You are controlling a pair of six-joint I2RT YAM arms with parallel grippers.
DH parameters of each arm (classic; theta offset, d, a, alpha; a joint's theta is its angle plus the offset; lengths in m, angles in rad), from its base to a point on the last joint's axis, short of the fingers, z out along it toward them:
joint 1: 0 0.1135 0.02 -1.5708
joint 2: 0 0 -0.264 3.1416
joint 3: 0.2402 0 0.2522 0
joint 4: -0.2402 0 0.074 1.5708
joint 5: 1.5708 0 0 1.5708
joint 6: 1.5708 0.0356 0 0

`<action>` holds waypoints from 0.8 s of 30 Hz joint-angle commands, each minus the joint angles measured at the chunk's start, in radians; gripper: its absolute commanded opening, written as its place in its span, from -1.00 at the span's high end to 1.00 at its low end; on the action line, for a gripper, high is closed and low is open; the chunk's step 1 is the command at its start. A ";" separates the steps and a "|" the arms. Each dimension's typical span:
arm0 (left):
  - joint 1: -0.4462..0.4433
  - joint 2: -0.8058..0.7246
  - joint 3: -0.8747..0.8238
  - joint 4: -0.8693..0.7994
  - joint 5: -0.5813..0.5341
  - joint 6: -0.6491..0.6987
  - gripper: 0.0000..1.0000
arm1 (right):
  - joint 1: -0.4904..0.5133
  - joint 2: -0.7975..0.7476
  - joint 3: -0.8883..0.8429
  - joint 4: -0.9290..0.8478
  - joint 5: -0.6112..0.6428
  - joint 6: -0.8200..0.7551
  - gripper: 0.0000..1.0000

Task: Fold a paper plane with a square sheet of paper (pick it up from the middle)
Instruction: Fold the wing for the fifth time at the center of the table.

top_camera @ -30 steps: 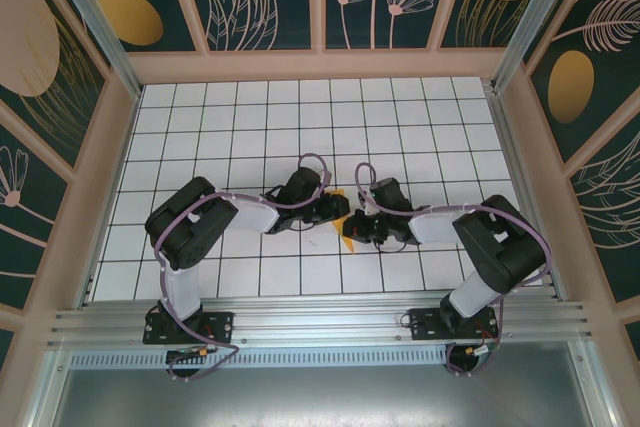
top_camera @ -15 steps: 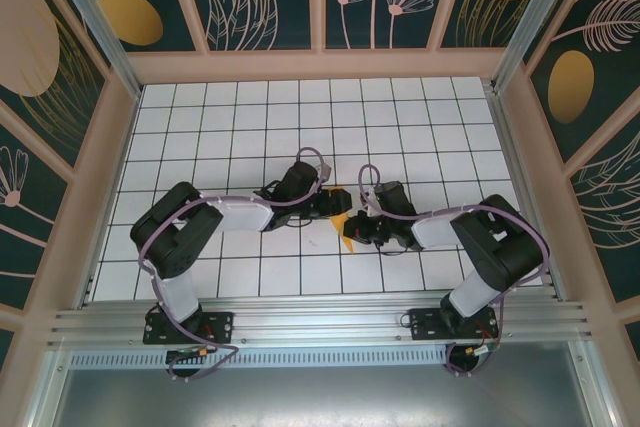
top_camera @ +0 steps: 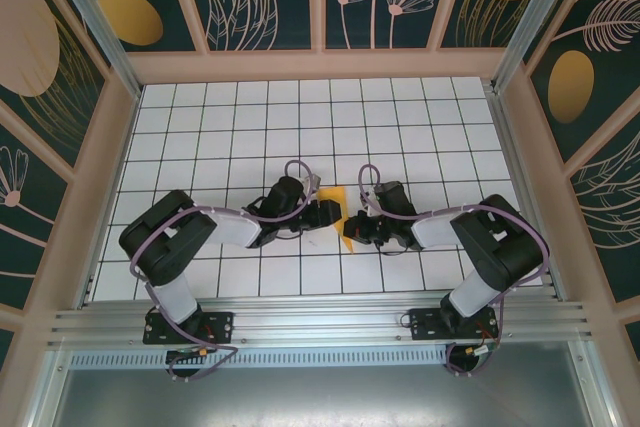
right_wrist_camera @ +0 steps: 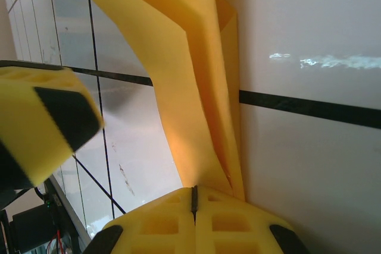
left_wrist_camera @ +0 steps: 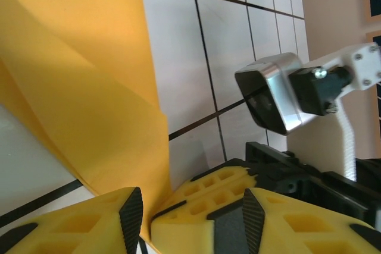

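The square sheet of paper (top_camera: 340, 209) is orange-yellow, folded and creased, and stands up off the white tiles between the two grippers. In the right wrist view the paper (right_wrist_camera: 190, 87) runs down into my right gripper (right_wrist_camera: 193, 193), whose yellow fingers are shut on its lower edge. In the left wrist view my left gripper (left_wrist_camera: 191, 212) is open; the paper (left_wrist_camera: 83, 87) and the right gripper's fingers (left_wrist_camera: 208, 194) sit between its pads. From above, the left gripper (top_camera: 328, 213) and right gripper (top_camera: 352, 231) meet at the table's middle front.
The white grid table (top_camera: 300, 117) stretches behind and to both sides. Wooden frame posts and patterned walls enclose it. An aluminium rail (top_camera: 320, 317) carries the arm bases at the near edge. The right arm's wrist camera (left_wrist_camera: 271, 99) hangs close to my left gripper.
My left arm has stretched lower and further left at the elbow while its gripper stays at the paper. More of the paper shows between the grippers. The right arm has hardly moved.
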State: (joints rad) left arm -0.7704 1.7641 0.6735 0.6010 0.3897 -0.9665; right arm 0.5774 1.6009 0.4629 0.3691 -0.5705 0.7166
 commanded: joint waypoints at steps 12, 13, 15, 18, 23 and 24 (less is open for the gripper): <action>0.008 0.128 0.014 0.202 0.099 -0.090 -0.04 | 0.005 0.056 -0.023 -0.131 0.086 0.001 0.97; 0.007 0.130 0.016 0.204 0.103 -0.088 -0.05 | 0.005 0.058 -0.024 -0.132 0.086 0.000 0.98; 0.006 0.136 0.021 0.210 0.113 -0.090 -0.05 | 0.005 0.061 -0.023 -0.133 0.085 0.000 0.97; 0.008 0.139 0.020 0.220 0.118 -0.095 -0.06 | 0.004 0.064 -0.023 -0.130 0.086 -0.001 0.97; 0.008 0.147 0.060 0.068 0.016 -0.082 -0.04 | 0.006 0.061 -0.021 -0.134 0.085 -0.003 0.97; 0.008 0.148 0.076 0.013 -0.021 -0.072 -0.02 | 0.005 0.061 -0.021 -0.137 0.087 -0.003 0.97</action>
State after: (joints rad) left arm -0.7670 1.8900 0.7052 0.7280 0.4583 -1.0527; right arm 0.5774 1.6009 0.4648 0.3660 -0.5705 0.7166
